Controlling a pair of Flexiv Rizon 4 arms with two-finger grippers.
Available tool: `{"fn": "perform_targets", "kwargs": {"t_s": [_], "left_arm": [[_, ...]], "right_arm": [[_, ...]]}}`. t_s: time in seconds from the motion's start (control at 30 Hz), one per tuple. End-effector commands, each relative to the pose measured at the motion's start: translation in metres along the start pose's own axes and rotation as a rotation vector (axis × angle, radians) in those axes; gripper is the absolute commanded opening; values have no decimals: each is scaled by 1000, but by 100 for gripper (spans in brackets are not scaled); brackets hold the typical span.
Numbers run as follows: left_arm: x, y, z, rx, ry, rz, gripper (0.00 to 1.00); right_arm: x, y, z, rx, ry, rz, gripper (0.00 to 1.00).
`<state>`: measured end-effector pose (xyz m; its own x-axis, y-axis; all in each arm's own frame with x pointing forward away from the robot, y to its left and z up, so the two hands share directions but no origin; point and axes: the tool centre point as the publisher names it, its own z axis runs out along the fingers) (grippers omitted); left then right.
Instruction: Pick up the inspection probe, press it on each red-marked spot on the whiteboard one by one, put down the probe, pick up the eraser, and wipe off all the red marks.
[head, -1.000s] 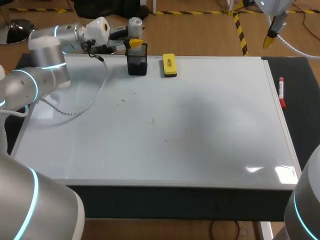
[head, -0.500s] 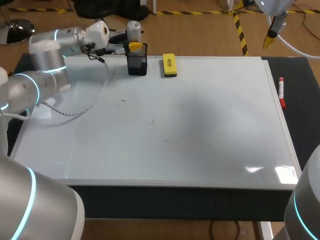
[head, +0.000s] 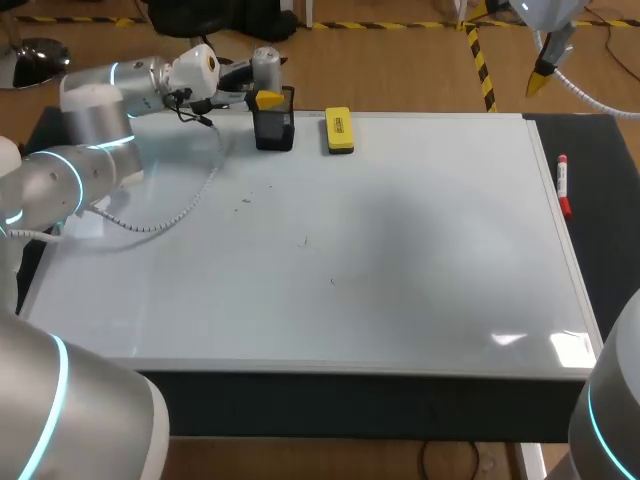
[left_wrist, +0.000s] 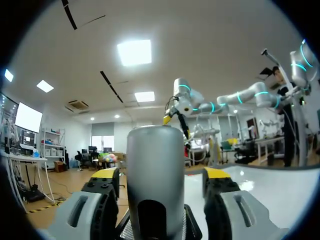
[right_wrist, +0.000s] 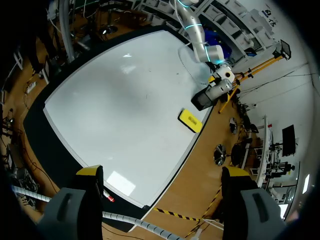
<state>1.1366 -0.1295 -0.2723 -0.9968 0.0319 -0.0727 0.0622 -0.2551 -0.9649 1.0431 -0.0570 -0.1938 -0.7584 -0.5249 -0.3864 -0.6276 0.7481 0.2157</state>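
Head view is showing the inspection probe, a silver cylinder, standing upright at the far edge of the whiteboard, left of centre, directly over the black mesh holder. The left gripper is lying level at the holder's rim, coming in from the left. In the left wrist view the probe is filling the middle of that gripper, with the holder's mesh rim showing just beneath it; whether the gripper is actually clamping the probe cannot be told. Just beside the holder, the yellow eraser is lying flat on the whiteboard's far edge, apart from the holder. A few small marks are sitting on the board's left half, too faint to tell their colour. A red marker is lying along the whiteboard's right edge, on the dark tabletop. The right gripper is hanging high above the board with its fingers spread wide and holding nothing, looking down on the whole whiteboard and the eraser.
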Motion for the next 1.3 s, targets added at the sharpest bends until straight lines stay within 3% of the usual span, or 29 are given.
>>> {"fn": "perform_targets", "kwargs": {"t_s": [0.03, 0.37, 0.73, 1.07, 1.3], "left_arm": [[-2, 1, 0, 1, 4, -1, 100], [4, -11, -1, -46, -25, 24, 100], [15, -43, -22, -113, -106, 113, 100], [43, -65, -37, -164, -184, 137, 100], [73, -72, -48, -212, -269, 143, 100]], "right_arm": [[0, 0, -1, 3, 4, -2, 100], [0, 0, -1, 3, 4, -2, 100], [0, 0, -1, 3, 4, -2, 100], [0, 0, -1, 3, 4, -2, 100], [0, 0, -1, 3, 4, -2, 100]]}}
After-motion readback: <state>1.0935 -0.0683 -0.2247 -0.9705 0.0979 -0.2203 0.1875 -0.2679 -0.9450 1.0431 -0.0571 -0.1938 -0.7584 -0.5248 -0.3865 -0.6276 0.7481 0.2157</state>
